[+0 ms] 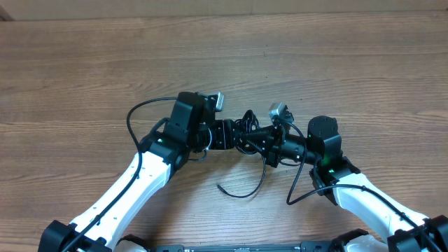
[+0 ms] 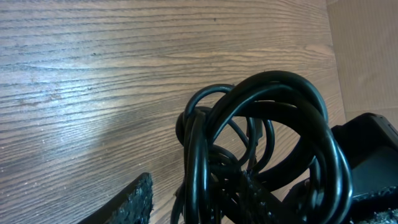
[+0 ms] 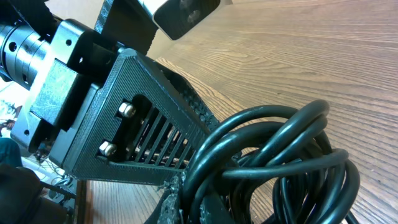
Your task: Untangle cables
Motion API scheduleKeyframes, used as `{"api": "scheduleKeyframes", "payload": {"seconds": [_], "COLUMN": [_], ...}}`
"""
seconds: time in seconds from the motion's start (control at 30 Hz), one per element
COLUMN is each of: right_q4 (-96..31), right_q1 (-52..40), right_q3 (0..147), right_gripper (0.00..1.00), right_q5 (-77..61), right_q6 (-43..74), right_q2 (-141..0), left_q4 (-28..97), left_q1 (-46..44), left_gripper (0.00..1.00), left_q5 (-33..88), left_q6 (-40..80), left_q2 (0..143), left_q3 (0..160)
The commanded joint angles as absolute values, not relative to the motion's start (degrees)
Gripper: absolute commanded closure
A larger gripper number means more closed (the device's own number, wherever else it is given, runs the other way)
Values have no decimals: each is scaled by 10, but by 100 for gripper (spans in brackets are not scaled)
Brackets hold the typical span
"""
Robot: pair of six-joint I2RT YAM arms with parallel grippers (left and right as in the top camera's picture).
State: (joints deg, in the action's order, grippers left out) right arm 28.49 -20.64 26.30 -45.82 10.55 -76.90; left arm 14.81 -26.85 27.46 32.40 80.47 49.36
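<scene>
R gripper (image 1: 260,140): fingers pressed together, pinching cables (image 1: 246,129) at knot's right side. L gripper (image 1: 233,133): fingers spread, coil sits betw them. In L wrist view, pad (image 2: 135,200) at lower left stands clear of coil; far side unclear. Cables: tight black knot at frame centre in overhead, betw both grippers. Lifted off table (image 1: 105,56). Loose tail (image 1: 241,190) lies on wood below centre. L arm (image 1: 126,185) enters from bottom left, R arm (image 1: 371,203) from bottom right, tips facing each other.
</scene>
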Motion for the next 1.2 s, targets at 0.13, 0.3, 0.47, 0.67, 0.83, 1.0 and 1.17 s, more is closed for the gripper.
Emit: {"api": "scheduleKeyframes", "payload": {"seconds": [0.13, 0.3, 0.47, 0.67, 0.83, 1.0, 1.17], "right_q4": [295, 295, 295, 295, 295, 295, 295], "right_q1": [-205, -205, -205, -205, -205, -205, -205], "right_q3": [267, 267, 267, 267, 267, 267, 267], "right_gripper": [96, 96, 96, 96, 96, 96, 96], "right_q5": [-481, -481, -482, -484, -484, -490, -490], "right_q6": [109, 109, 109, 111, 111, 111, 111], "right_q2": [-766, -766, -766, -766, -766, -766, -766], "left_q4": [145, 146, 149, 145, 146, 145, 145], "left_q1": [-274, -274, -274, -283, -283, -284, -289], "left_gripper": [55, 75, 83, 85, 85, 87, 96], "left_q5": [264, 264, 266, 265, 264, 264, 264], "left_q6": [312, 312, 313, 313, 312, 312, 312], "left_q2": [798, 798, 798, 800, 800, 800, 801], "left_q3": [500, 500, 500, 500, 500, 500, 500]}}
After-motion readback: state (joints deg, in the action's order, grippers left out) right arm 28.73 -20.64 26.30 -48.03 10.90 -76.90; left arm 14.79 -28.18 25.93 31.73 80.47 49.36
